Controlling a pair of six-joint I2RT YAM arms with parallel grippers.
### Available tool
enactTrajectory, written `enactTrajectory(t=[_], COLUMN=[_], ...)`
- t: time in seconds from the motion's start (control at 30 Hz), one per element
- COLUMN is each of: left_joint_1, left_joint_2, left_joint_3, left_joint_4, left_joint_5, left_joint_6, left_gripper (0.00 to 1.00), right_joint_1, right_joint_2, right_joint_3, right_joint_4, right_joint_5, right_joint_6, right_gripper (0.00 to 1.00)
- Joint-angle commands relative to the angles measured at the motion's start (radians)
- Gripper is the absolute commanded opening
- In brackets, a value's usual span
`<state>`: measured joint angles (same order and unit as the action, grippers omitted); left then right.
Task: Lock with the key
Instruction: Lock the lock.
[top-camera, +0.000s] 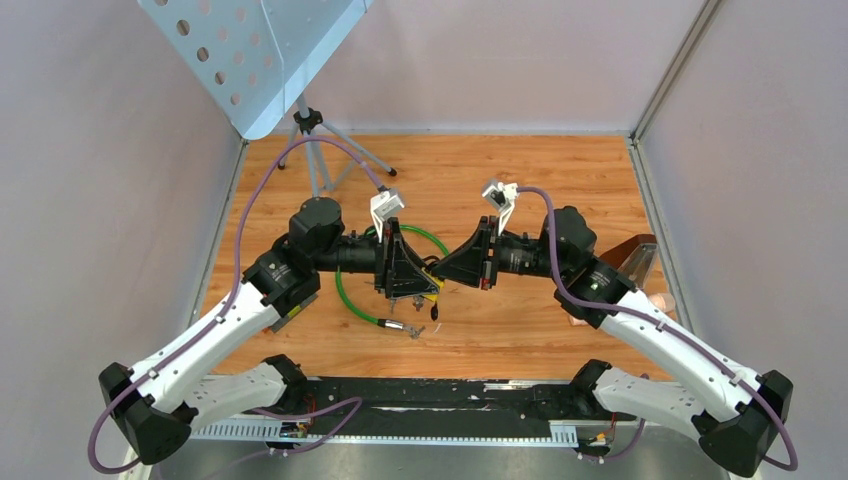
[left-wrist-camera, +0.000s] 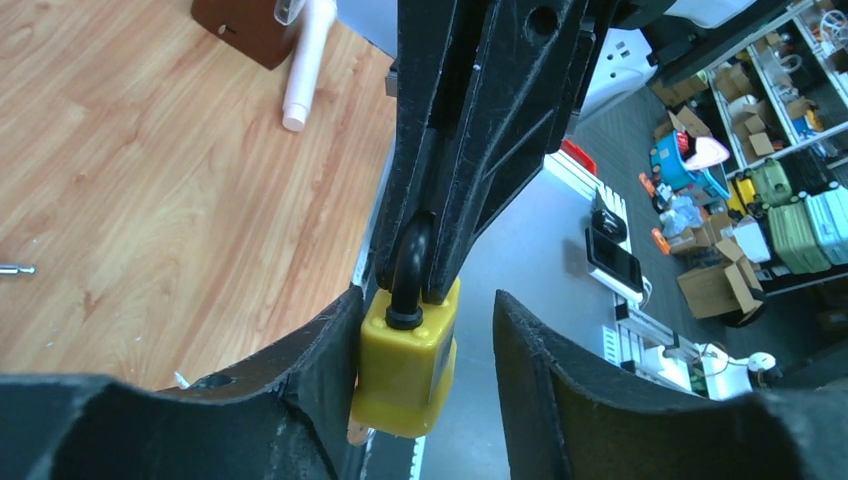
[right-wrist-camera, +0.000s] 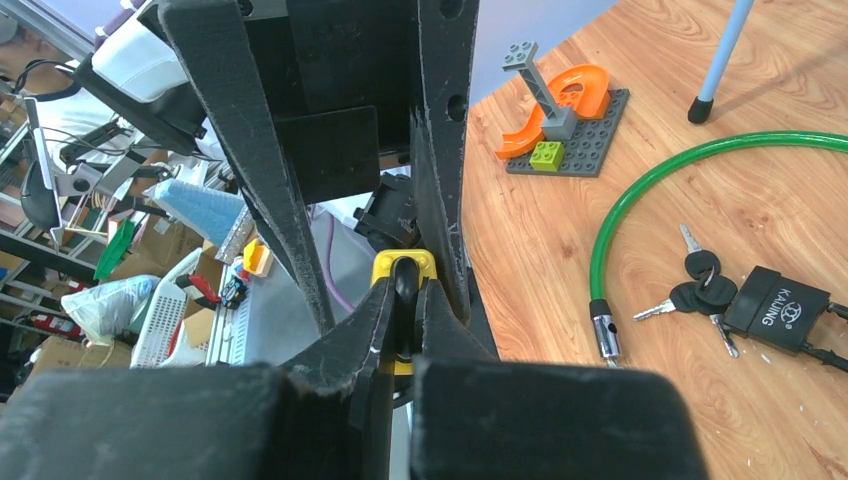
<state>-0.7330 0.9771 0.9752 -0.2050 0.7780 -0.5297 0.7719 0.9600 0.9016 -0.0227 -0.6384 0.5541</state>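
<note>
A yellow padlock (left-wrist-camera: 405, 360) hangs in the air between the two arms over the wooden table (top-camera: 520, 180). My right gripper (right-wrist-camera: 404, 285) is shut on its black shackle (left-wrist-camera: 410, 270). My left gripper (left-wrist-camera: 425, 300) is open around the padlock's body: its left finger (left-wrist-camera: 320, 350) touches the yellow side, while its right finger (left-wrist-camera: 560, 380) stands apart from it. A small coppery piece shows under the padlock; what it is I cannot tell. A bunch of black-headed keys (right-wrist-camera: 700, 285) lies on the table beside a black lock body (right-wrist-camera: 778, 308).
A green cable (right-wrist-camera: 700, 170) curves across the table, its metal end (right-wrist-camera: 605, 335) near the keys. A grey brick plate with an orange ramp (right-wrist-camera: 565, 120) lies near the table's edge. A tripod stand (top-camera: 320, 150) holds a perforated board at back left. A brown object (top-camera: 630, 260) sits at the right.
</note>
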Motion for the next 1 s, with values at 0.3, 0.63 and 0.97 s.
enactTrajectory(t=[0.3,0.63,0.97], left_joint_1=[-0.002,-0.002,-0.002], left_joint_2=[0.008,-0.007,-0.004], left_joint_3=[0.003,0.016,0.005], left_joint_4=[0.024,-0.020,-0.047], left_joint_5=[0.083,0.098,0.110], left_joint_6=[0.030,0.081,0.116], left_gripper=[0.28,0.54,0.59], right_joint_1=[0.004,0.004,0.004], right_joint_2=[-0.002,0.009,0.010], right_joint_3=[0.043,0.047,0.043], right_joint_4=[0.091,0.102,0.117], right_joint_5=[-0.009,-0.033,-0.045], right_joint_6=[-0.018,-0.018,-0.006], right_gripper=[0.00,0.00,0.00])
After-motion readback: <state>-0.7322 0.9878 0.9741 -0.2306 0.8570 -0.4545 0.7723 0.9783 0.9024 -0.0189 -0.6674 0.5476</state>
